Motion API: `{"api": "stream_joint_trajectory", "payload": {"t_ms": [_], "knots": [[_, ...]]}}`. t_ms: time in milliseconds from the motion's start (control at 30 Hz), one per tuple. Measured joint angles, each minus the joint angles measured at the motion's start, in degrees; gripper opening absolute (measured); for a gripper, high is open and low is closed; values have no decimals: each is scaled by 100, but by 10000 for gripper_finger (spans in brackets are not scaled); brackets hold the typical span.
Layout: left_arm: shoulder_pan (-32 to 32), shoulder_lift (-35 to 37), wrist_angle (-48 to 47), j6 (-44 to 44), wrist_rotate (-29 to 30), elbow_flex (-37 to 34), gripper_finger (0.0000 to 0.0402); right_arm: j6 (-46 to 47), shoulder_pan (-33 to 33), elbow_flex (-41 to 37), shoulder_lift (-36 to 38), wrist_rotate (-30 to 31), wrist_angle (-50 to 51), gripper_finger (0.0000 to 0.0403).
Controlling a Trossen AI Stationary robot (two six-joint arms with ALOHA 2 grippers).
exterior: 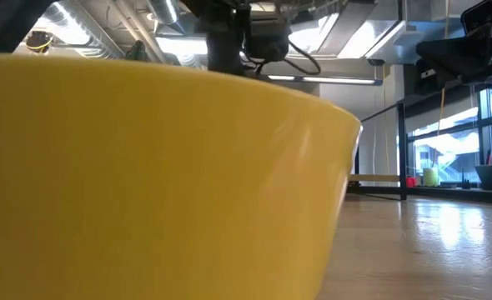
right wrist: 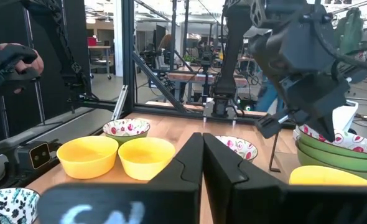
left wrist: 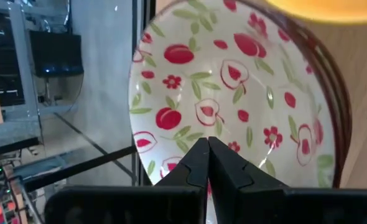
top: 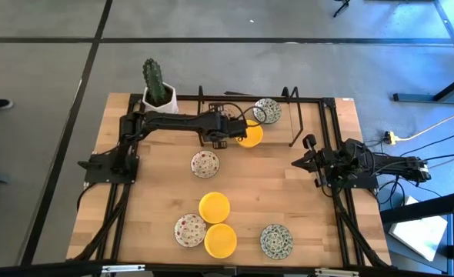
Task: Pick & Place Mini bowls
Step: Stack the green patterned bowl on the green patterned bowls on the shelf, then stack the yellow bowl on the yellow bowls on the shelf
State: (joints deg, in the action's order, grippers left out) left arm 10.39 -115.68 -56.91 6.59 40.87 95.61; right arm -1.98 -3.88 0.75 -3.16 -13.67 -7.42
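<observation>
A stack of mini bowls (top: 267,111) stands near the table's far edge. Its top bowl (left wrist: 233,93) is cream with red flowers inside, also seen in the right wrist view (right wrist: 342,142). A yellow bowl (top: 252,137) sits beside the stack. My left gripper (left wrist: 207,146) is shut and points slanting down at the top bowl's inside. More mini bowls rest on their bases on the wood: a floral one (top: 205,163), two yellow ones (top: 214,206) (top: 220,240), another floral one (top: 189,230) and a grey-green one (top: 276,241). My right gripper (right wrist: 202,140) waits shut at the right side (top: 296,163). My left gripper's shut fingertips (left wrist: 196,155) stand in front of the inner wall of the top floral bowl (left wrist: 190,134), coming slanting down from the table's left. Whether they touch the bowl I cannot tell. The bowl lies in the stack.
A white pot with a cactus (top: 159,96) stands at the far left corner. A black wire rack (top: 295,115) stands right of the stack. In the low view one yellow bowl (exterior: 146,183) fills most of the picture. A person's hand (right wrist: 12,59) shows beyond the table.
</observation>
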Motion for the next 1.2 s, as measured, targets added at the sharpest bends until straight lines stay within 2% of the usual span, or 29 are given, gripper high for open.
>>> {"api": "stream_joint_trajectory", "payload": {"t_ms": [233,633,767,967,1067,1200], "knots": [[-57,2,15,-2,-232,62,1,0,0,0,0,0,0,12],[-205,2,160,-44,-68,-152,2,-2,0,0,0,7,-1,12],[-205,2,239,236,285,-103,1,-4,0,0,0,9,-2,12],[-201,37,592,860,265,215,1,-13,0,0,0,9,-2,12],[-103,117,1341,1446,-98,232,2,-13,0,0,0,7,-4,12],[164,205,1923,1524,-904,239,1,2,0,0,2,-2,33,12]]}}
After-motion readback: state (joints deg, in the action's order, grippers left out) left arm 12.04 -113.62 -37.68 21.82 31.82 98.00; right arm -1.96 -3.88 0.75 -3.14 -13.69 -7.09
